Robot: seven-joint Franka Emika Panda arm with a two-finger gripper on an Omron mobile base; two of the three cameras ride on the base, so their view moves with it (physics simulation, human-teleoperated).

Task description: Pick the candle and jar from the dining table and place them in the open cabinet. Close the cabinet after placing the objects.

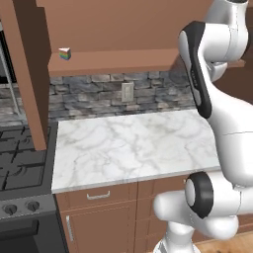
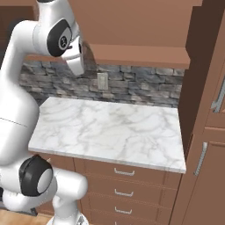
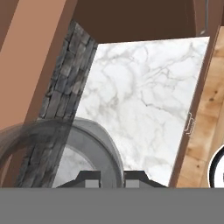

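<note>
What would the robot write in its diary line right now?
gripper shut on jar | over marble counter | rainbow wedge on cabinet shelf | jar not yet placed

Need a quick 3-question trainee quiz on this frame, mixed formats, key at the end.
1. True or false: the wedge lies on the counter.
2. In the hand view, what sits right at the gripper? A) jar B) candle C) colander
3. Fill in: in the left base view, the stove lies to the counter's ____.

Key: 1 false, it is on the shelf; 2 A; 3 left.
</note>
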